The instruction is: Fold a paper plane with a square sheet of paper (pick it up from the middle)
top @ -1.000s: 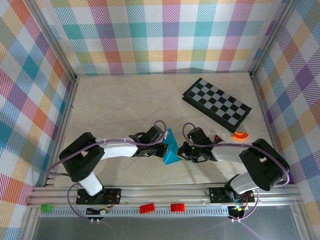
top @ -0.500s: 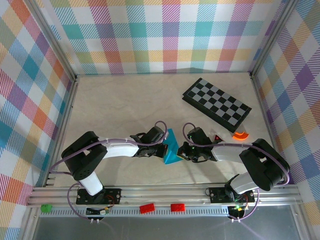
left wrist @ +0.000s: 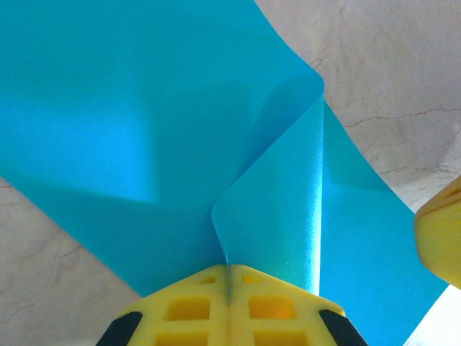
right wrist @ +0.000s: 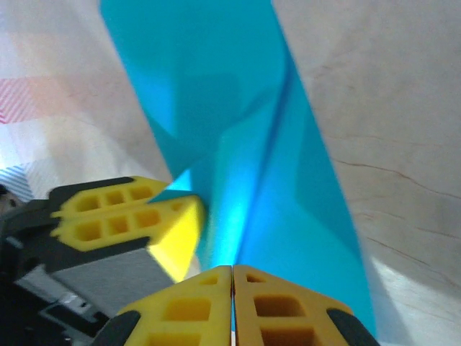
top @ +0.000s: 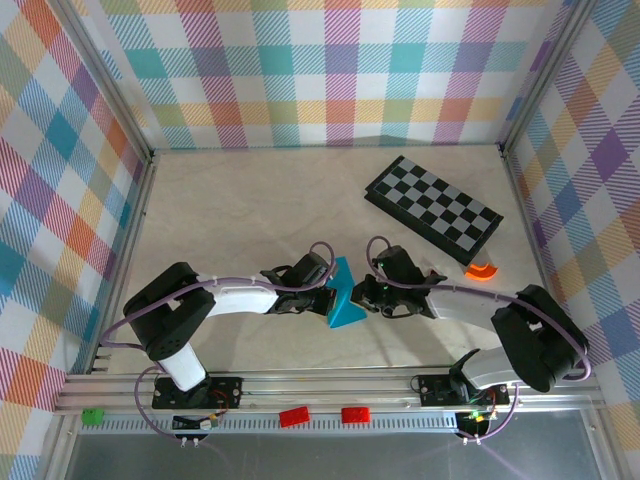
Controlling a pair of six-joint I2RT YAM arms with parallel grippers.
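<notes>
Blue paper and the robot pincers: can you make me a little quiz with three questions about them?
1. True or false: the left pincer is clamped shut on the blue paper.
2. Pick one: what colour is the small curved piece near the checkered board? A green, B orange, C purple.
3. Fill the gap: the right pincer has ____ fingers.

Key: 1 true. 2 B. 3 yellow.
</notes>
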